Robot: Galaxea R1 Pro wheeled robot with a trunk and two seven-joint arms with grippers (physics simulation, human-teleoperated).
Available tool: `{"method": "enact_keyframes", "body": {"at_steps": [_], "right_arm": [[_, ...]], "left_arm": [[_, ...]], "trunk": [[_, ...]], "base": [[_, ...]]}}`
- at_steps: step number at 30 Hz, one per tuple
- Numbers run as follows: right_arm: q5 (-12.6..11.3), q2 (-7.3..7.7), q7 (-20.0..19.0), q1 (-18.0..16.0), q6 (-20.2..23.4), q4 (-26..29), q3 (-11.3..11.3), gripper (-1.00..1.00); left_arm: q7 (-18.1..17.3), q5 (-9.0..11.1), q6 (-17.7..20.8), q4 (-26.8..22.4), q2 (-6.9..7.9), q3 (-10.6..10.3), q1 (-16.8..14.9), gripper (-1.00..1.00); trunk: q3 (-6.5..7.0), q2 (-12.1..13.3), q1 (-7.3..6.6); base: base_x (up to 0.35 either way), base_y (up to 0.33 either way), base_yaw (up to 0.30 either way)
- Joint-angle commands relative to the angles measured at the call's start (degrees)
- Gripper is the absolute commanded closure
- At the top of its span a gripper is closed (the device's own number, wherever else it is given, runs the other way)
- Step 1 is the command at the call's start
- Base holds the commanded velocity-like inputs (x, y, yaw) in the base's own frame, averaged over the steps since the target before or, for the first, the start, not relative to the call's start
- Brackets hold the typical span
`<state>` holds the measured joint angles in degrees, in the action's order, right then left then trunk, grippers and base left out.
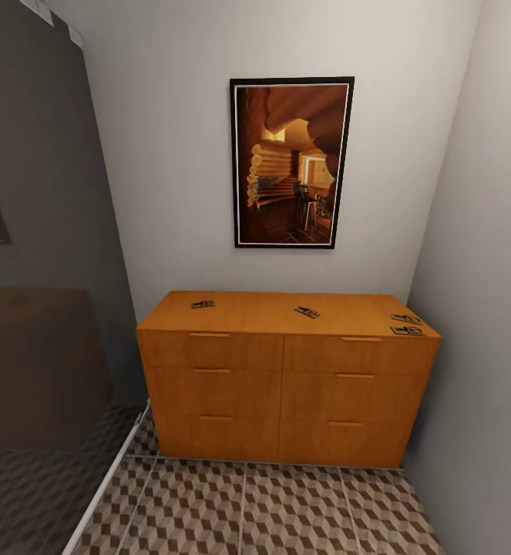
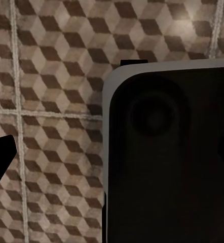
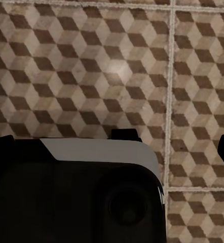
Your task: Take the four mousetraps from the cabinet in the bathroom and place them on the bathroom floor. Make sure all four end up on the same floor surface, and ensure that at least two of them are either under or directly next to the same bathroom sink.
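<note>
So the robot is facing the cabinet (image 1: 286,378) straight on, and all four traps are sitting on its top, none on the floor (image 1: 286,509) yet. One trap (image 1: 203,304) is lying toward the left end, another (image 1: 307,312) is sitting just right of center and turned diagonally, and the last two (image 1: 406,317) (image 1: 406,331) are paired up at the far right end, one right behind the other, close to the front edge and close to the right wall.

Both arms are hanging low: each wrist cam is looking down at the cube tiles (image 2: 51,76) (image 3: 91,66) past the robot's dark base. I can't tell whether either gripper is open or closed, since only dark slivers at the frame edges are showing.

My read is that the right arm is the nearer one for the pair on the right, but the wall there is leaving little elbow room, so coming in from the front looks safer. The left trap has open space above it and suits the left arm. A grey partition is crowding the left side. The sink isn't anywhere here, so carrying will be needed.
</note>
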<state>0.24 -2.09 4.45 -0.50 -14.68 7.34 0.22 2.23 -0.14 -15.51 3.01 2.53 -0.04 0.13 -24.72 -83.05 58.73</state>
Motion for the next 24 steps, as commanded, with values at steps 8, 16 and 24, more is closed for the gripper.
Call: {"method": "enact_keyframes", "body": {"at_steps": [8, 16, 24], "right_arm": [[0.0, -0.02, 0.2, 0.0, -0.2, 0.0, 0.0, -1.0], [0.0, -0.02, 0.2, 0.0, -0.2, 0.0, 0.0, -1.0], [0.0, -0.02, 0.2, 0.0, -0.2, 0.0, 0.0, -1.0]], "left_arm": [[0.1, 0.0, -0.3, 0.1, -0.02, 0.0, 0.0, -1.0], [0.1, 0.0, -0.3, 0.1, 0.01, 0.0, 0.0, -1.0], [0.1, 0.0, -0.3, 0.1, 0.01, 0.0, 0.0, -1.0]], "trunk": [[-0.05, 0.0, 0.0], [-0.05, 0.0, 0.0], [-0.05, 0.0, 0.0]], "base": [[0.0, 0.0, 0.0], [0.0, 0.0, 0.0], [0.0, 0.0, 0.0]]}}
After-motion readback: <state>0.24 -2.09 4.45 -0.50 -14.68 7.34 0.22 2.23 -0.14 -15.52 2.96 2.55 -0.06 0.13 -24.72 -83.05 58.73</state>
